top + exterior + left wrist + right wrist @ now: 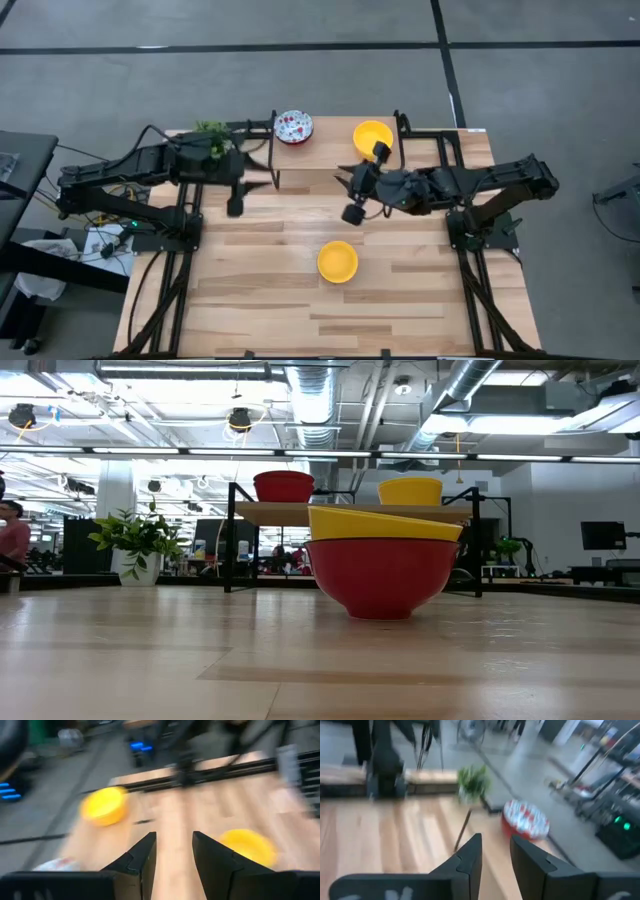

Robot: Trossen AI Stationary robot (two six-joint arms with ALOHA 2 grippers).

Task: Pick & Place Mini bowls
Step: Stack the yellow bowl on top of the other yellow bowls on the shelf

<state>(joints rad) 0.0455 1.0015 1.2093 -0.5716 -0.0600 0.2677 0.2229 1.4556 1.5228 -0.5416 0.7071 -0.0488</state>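
bowl (338,262) lies apart from both empty jaws.

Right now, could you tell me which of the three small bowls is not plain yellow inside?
The speckled bowl on the raised shelf, beside the potted plant: white inside with red-and-blue flecks. The shelf's other bowl and the one down on the table are plain yellow.

An open industrial lab: bare ducts (318,400) and strip lights hang above the wooden surface (320,660), with a monitor (603,536) and more workbenches behind it on concrete floor (300,80).
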